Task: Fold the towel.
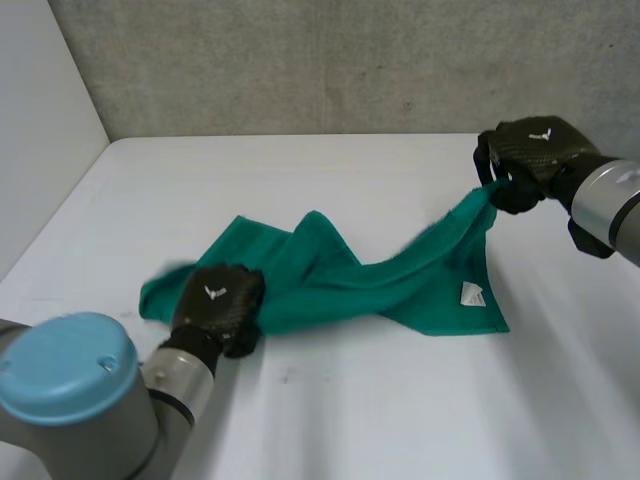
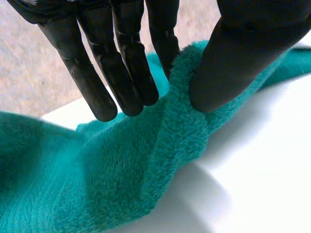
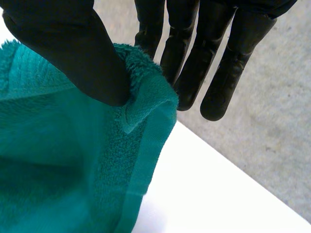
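Now, left hand (image 1: 218,305): lower left of the head view, on the towel's left end. In its own wrist view, nearly straight fingers (image 2: 121,77) and the thumb pinch a raised ridge of cloth between them.
Right hand (image 1: 528,152): upper right of the head view, above the desk. Its thumb and straight fingers (image 3: 214,73) nip a corner of the towel.
Towel (image 1: 400,280): green, bunched and creased. Its long axis runs from the lower left to the upper right of the head view. The left end is held a little off the desk, the right end rises to the right hand, and one corner spreads toward the lower right.
White label (image 1: 472,294): near that low corner.
Desk (image 1: 350,410): white, under the towel.
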You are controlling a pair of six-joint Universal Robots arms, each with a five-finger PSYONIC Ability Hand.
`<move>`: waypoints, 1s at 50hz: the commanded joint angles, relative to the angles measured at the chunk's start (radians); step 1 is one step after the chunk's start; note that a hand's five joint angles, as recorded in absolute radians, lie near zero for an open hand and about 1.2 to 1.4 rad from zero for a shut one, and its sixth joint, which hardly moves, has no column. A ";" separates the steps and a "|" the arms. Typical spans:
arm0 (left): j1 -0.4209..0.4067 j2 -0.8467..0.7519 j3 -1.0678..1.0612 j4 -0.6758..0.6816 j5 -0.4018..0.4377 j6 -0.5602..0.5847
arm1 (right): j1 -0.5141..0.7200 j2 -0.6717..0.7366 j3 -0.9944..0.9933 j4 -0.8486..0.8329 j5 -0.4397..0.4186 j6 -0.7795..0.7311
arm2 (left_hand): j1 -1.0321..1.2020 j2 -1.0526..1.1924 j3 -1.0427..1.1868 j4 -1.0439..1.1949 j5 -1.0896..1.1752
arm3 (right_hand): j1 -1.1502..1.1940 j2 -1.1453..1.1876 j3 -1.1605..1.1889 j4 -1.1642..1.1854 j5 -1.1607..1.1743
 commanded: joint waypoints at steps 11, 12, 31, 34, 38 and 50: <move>0.110 -0.007 0.266 -0.222 0.031 0.007 | -0.011 0.007 0.140 -0.058 0.018 -0.055 | -0.611 -0.633 -0.631 -0.632 -0.608 | 0.436 0.218 0.210 0.202 0.227; 0.125 -0.011 0.278 -0.234 0.052 0.008 | -0.011 0.007 0.147 -0.060 0.016 -0.061 | -0.605 -0.627 -0.625 -0.626 -0.602 | 0.436 0.218 0.210 0.202 0.227; 0.224 -0.091 0.283 -0.518 0.109 0.131 | -0.015 -0.001 0.252 -0.092 0.016 -0.141 | -0.623 -0.645 -0.642 -0.644 -0.619 | 0.436 0.218 0.210 0.202 0.227; 0.219 -0.091 0.272 -0.513 0.101 0.098 | -0.015 -0.001 0.267 -0.103 0.015 -0.141 | -0.620 -0.642 -0.639 -0.641 -0.616 | 0.436 0.218 0.210 0.202 0.227; 0.218 -0.105 0.269 -0.470 0.075 0.082 | -0.015 -0.001 0.288 -0.117 0.015 -0.141 | -0.603 -0.625 -0.622 -0.623 -0.599 | 0.436 0.218 0.210 0.202 0.227; 0.259 -0.100 0.203 -0.222 -0.087 0.084 | -0.038 -0.005 0.315 -0.117 0.058 -0.234 | 0.304 0.282 0.285 0.283 0.308 | 0.436 0.218 0.210 0.202 0.227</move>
